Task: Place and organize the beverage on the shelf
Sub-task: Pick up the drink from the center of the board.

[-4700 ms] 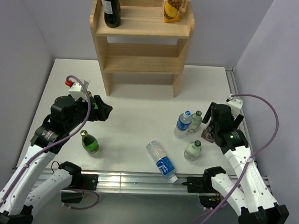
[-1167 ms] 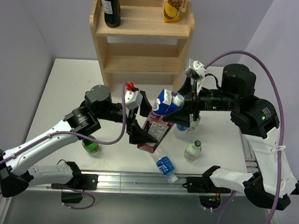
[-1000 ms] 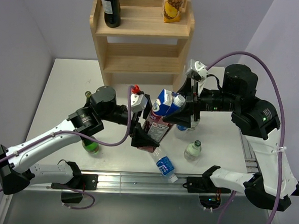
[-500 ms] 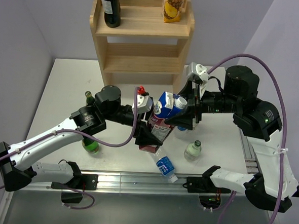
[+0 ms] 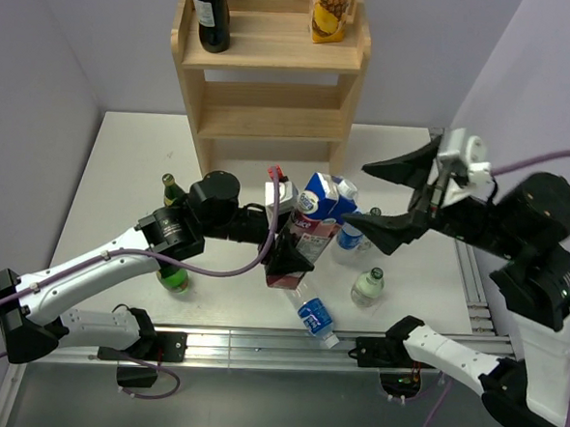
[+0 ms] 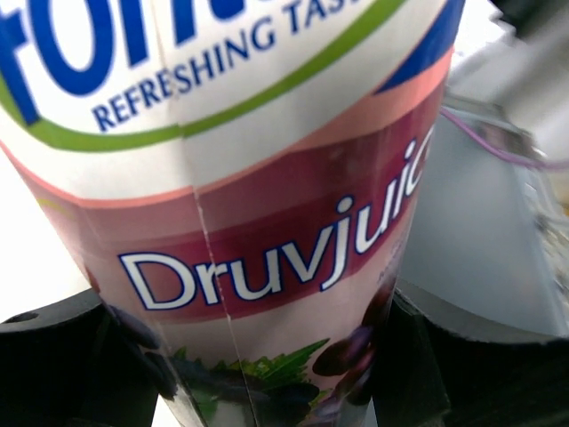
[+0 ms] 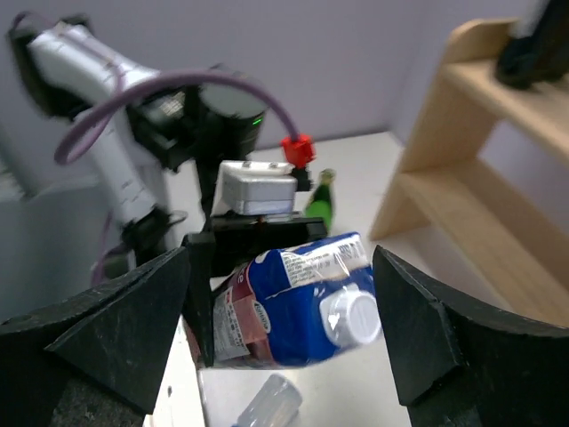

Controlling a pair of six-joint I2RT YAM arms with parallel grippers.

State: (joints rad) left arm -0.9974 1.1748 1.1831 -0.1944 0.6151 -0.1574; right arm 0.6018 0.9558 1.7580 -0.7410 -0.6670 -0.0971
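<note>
Two grippers meet us over the white table (image 5: 134, 156): the left gripper (image 5: 287, 262) is clamped on the lower, maroon end of the grape juice carton (image 5: 314, 220), its fingers (image 6: 53, 365) pressed against either side, holding it tilted in front of the shelf (image 5: 273, 97) and well apart from it. We see the right gripper (image 5: 368, 194) spread wide and empty, near the carton's blue top without touching it. On the shelf's top board stand a dark bottle (image 5: 212, 20) and a pineapple carton (image 5: 331, 13).

White table (image 5: 133, 166): shelf (image 5: 271, 122), scattered bottles (image 5: 367, 288)
</note>
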